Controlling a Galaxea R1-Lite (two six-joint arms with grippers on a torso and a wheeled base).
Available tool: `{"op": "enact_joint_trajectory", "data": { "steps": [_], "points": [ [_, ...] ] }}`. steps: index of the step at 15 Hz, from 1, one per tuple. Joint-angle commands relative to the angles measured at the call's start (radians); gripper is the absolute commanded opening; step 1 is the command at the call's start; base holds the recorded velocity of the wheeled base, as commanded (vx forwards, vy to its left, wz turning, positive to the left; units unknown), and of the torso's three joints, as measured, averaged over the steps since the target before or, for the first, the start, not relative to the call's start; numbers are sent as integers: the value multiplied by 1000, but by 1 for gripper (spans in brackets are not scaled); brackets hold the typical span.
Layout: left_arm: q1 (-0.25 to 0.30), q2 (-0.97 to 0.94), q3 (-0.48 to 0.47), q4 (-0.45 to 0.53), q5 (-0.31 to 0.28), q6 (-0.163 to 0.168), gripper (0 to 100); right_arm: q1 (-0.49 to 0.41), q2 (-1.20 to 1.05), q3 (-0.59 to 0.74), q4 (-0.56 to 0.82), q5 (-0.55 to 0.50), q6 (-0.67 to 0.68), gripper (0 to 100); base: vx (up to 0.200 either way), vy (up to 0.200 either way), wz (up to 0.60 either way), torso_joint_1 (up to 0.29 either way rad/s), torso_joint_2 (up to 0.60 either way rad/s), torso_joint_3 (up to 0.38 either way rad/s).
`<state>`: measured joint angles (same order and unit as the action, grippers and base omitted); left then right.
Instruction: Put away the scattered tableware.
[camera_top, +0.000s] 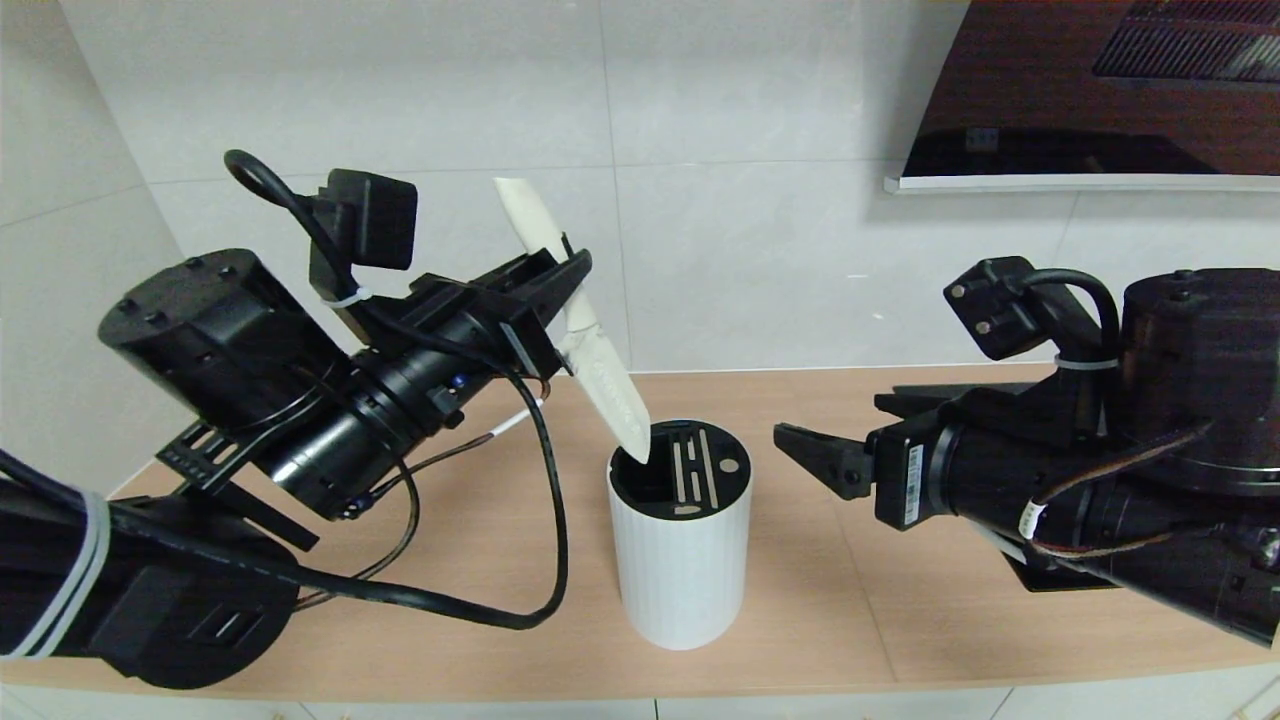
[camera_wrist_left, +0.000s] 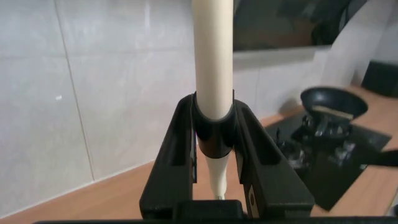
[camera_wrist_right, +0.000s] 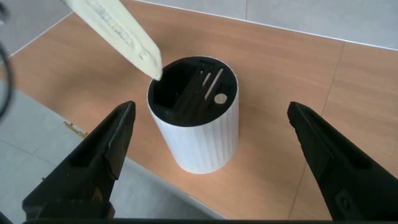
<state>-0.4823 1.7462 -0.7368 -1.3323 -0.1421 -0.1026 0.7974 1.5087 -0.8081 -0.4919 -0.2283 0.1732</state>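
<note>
In the head view, the left gripper (camera_top: 562, 300) is at the centre left of the frame. Its jaws are closed on the handle of a white knife (camera_top: 603, 375). The knife is tilted, handle up, and its tip is just at the large opening of the white knife holder (camera_top: 682, 560). The holder stands upright in the lower centre, on the wooden counter (camera_top: 900, 610). The right gripper (camera_top: 835, 440) is at the right of the holder, not touching it, with its jaws wide apart and holding nothing.
</note>
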Motion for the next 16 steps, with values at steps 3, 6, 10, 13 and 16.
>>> {"op": "enact_joint_trajectory", "data": {
  "steps": [3, 6, 10, 13, 16],
  "points": [
    [-25, 88, 0, -73, -2, 40, 0, 0, 1, 1, 0, 1, 0, 100, 0, 0, 0, 0, 0, 0],
    [-38, 104, 13, -87, -1, 58, 0, 0, -1, 1, 0, 1, 0, 100, 0, 0, 0, 0, 0, 0],
    [-38, 108, 33, -85, -1, 67, 0, 0, 2, 3, 0, 1, 0, 100, 0, 0, 0, 0, 0, 0],
    [-38, 141, 34, -85, 1, 87, 0, 0, 2, 3, 0, 1, 0, 100, 0, 0, 0, 0, 0, 0],
    [-38, 145, 60, -82, 1, 109, 0, 0, 2, 3, 0, 0, 0, 100, 0, 0, 0, 0, 0, 0]
  ]
}}
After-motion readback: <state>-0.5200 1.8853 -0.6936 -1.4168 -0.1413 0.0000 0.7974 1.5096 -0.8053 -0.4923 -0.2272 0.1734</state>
